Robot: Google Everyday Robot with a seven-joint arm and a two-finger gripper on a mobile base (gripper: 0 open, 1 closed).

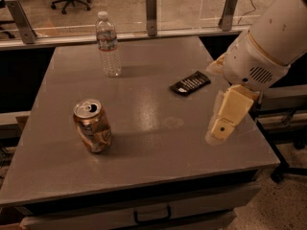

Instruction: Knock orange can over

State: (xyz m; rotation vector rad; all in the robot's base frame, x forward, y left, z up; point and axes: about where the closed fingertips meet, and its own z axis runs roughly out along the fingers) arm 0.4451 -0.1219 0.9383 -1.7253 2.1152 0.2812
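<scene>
The orange can (92,125) stands upright on the left front part of the grey table (144,147). It is dented, with a silver top and pull-tab. My gripper (221,127) hangs over the table's right side, well to the right of the can and apart from it. Its cream-coloured end points down toward the table surface. The big white arm housing (268,42) fills the upper right.
A clear plastic water bottle (108,44) stands at the back left of the table. A flat black packet (190,83) lies right of centre, just behind my gripper. A glass barrier with posts (151,7) runs along the far edge. A drawer handle (152,215) shows below the front edge.
</scene>
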